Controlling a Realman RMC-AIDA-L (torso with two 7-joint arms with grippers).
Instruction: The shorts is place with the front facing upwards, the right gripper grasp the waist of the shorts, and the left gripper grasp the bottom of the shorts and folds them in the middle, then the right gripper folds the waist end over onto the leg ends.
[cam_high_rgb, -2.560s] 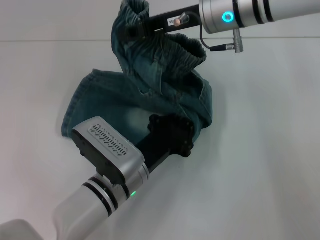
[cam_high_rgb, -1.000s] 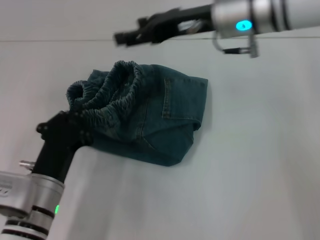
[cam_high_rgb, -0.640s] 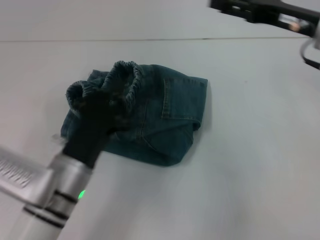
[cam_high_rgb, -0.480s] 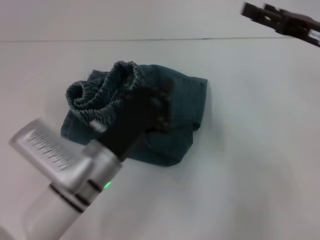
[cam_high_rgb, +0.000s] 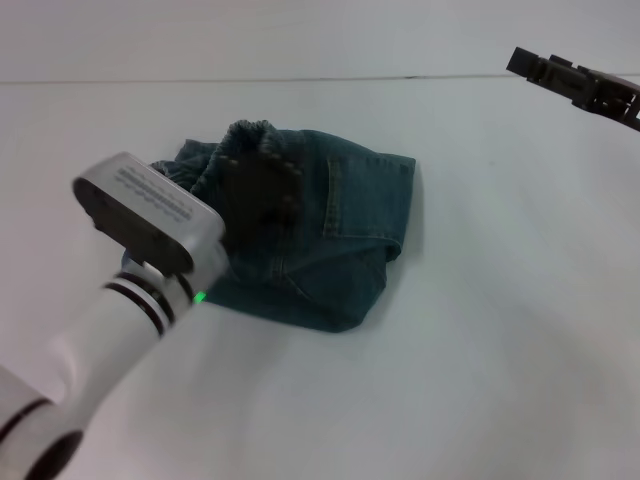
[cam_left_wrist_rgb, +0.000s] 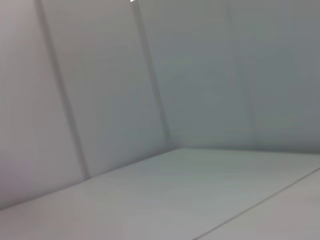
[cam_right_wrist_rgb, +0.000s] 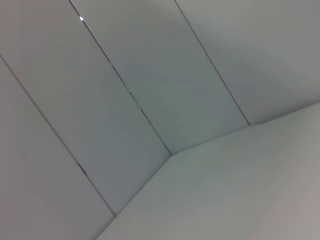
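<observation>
head overhead on table (cam_high_rgb: 520, 330), wrists wallward

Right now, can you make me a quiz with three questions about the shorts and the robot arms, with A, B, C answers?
1. Where is the right gripper?
A. Up at the far right, away from the shorts
B. Pressing on the shorts
C. Under the table

2. What colour are the shorts?
A. Red
B. Blue denim
C. Yellow

3. How are the shorts lying?
A. Hanging in the air
B. Spread out flat in one layer
C. Folded into a bundle on the table

Answers:
1. A, it shows at the head view's upper right edge, clear of the cloth.
2. B, the fabric is dark blue jean.
3. C, layers overlap, with the gathered waistband near the left gripper.
</observation>
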